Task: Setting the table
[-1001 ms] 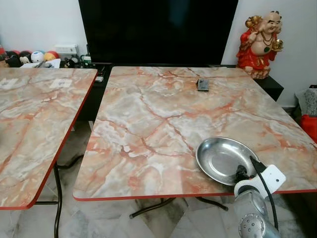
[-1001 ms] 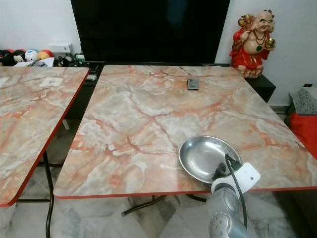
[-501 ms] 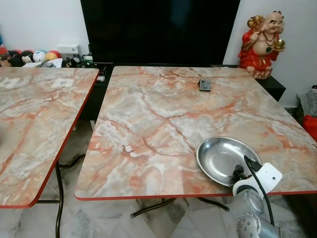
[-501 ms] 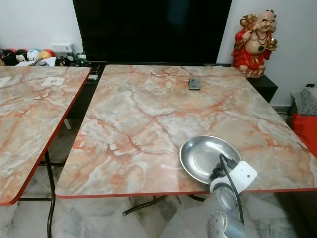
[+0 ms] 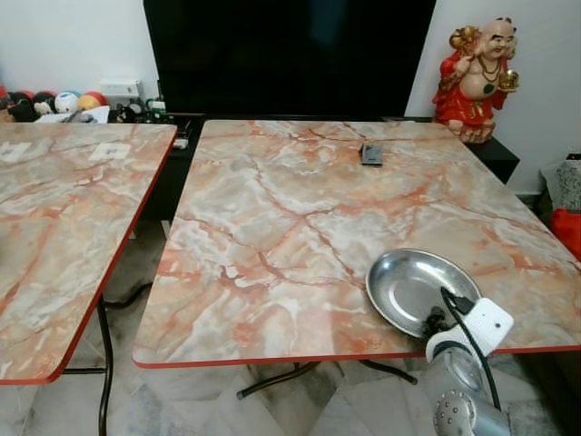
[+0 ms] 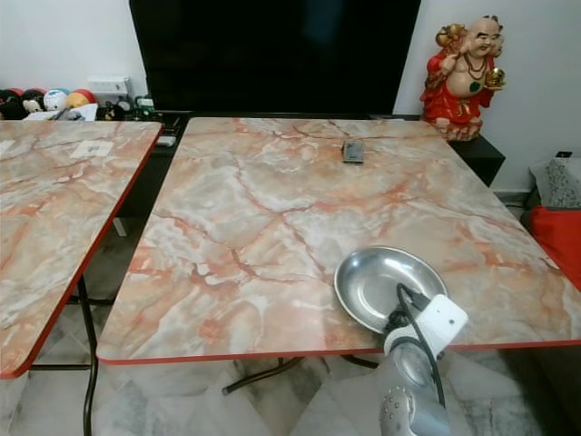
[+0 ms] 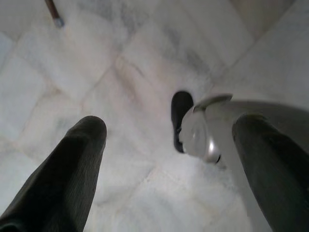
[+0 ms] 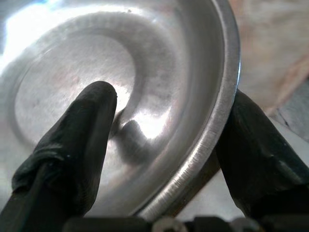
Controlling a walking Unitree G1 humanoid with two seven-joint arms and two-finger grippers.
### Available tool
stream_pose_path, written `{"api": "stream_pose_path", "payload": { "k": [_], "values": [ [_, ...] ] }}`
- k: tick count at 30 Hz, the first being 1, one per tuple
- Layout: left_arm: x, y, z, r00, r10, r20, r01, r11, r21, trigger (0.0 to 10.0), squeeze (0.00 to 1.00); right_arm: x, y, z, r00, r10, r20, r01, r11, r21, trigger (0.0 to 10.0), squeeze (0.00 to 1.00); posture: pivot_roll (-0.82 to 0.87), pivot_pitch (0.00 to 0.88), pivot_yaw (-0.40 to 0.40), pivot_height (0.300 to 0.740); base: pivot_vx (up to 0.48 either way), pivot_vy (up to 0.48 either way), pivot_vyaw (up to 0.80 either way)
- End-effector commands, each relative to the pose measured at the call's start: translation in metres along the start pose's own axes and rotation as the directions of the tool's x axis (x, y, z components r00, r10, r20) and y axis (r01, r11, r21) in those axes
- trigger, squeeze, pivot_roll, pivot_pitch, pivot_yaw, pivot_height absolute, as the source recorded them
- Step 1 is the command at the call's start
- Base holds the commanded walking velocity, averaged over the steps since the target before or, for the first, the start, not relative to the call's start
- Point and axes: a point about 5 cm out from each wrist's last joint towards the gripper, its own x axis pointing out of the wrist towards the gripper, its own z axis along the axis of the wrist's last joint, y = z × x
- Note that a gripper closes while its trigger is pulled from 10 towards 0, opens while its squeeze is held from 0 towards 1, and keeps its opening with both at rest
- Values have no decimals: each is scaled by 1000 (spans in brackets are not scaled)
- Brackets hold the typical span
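A shallow steel dish [image 5: 419, 285] sits on the marble-patterned table [image 5: 300, 227], in the near right part of the top, close to the red front edge; its polished inside is bare and catches the light. The right gripper [image 8: 169, 145] straddles the dish's near rim; one black finger [image 8: 72, 140] lies inside the bowl against the metal, the other sits outside below the rim, but the fingers are open around the rim and do not hold the dish; from the head views the silver right arm [image 5: 463, 391] rises from below the table edge to that rim, with a white block and a black cable at the wrist.

Farther back on the same table lies a small dark flat object [image 5: 371, 153], well apart from the dish; behind the table stands a large black screen [image 5: 290, 54], and to its right a red and gold laughing figurine [image 5: 477, 77] on a low dark stand.

A second marble-patterned table [image 5: 64, 218] stands to the left, apart from the first; coloured balls [image 5: 68, 102] sit beyond it by the wall.

The left gripper [image 7: 174, 159] hangs idle over pale marble floor tiles [image 7: 120, 72], its two fingers spread wide with nothing between them.
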Motion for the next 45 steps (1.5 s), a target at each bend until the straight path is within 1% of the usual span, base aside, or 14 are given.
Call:
{"api": "stream_pose_path", "payload": {
  "k": [1,11,14,17,22,28,30,32,34,38,40,41,43,45],
  "values": [
    [-2,1,-8,1000,-4,-22,4,1000,-14,10000,0,0,7,4,999,32,12,-31,999,-40,10000,0,30,0,-58,740,0,0,0],
    [-3,2,-9,1000,-5,-26,4,1000,-15,10000,0,-2,4,8,999,7,44,-3,996,-93,10000,0,26,0,-58,740,0,0,0],
    [-2,-2,-10,1000,-11,-26,11,1000,-12,10000,0,-3,-7,5,997,-66,44,71,990,-124,10000,0,25,0,-58,740,0,0,0],
    [-1,-11,-10,1000,-20,-24,20,1000,-9,10000,0,-4,-12,1,996,-85,25,88,986,-143,10000,0,25,0,-58,740,0,0,0],
    [1,-18,-5,999,-27,-17,27,1000,-4,10000,0,-8,-14,7,993,-88,77,96,990,-107,10000,0,22,0,-57,740,0,0,0],
    [4,-26,2,999,-38,-8,38,999,6,10000,0,-10,-23,12,984,-130,122,146,980,-133,10000,0,14,0,-51,740,0,0,0],
    [4,-29,3,999,-45,-7,45,999,18,10000,0,-12,-19,22,977,-99,187,113,991,-65,10000,0,9,0,-49,740,0,0,0],
    [4,-29,3,999,-45,-8,45,999,21,10000,0,-13,-18,26,974,-89,208,104,993,-61,10000,0,8,0,-47,740,0,0,0],
    [4,-28,3,999,-43,-8,43,999,25,10000,0,-14,-14,30,969,-60,239,80,994,-74,10000,0,6,0,-46,740,0,0,0],
    [0,-1,0,1000,-11,-9,11,999,31,10000,0,-16,0,37,947,87,308,-44,988,-146,10000,0,0,0,-39,740,0,0,0],
    [0,1,-1,1000,-9,-9,9,1000,30,10000,0,-17,0,37,945,100,311,-55,987,-150,10000,0,0,0,-39,740,0,0,0],
    [-3,13,-4,1000,3,-8,-3,1000,24,10000,0,-16,4,38,930,185,317,-118,969,-217,10000,0,-4,0,-34,740,0,0,0],
    [-5,21,-6,1000,9,-10,-9,1000,28,10000,0,-15,5,39,917,237,320,-160,955,-249,10000,0,-3,0,-34,740,0,0,0],
    [-8,30,-10,1000,30,-11,-29,999,22,10000,0,-10,-2,44,914,251,320,-158,944,-289,10000,0,-2,0,-29,740,0,0,0]
  ]
}}
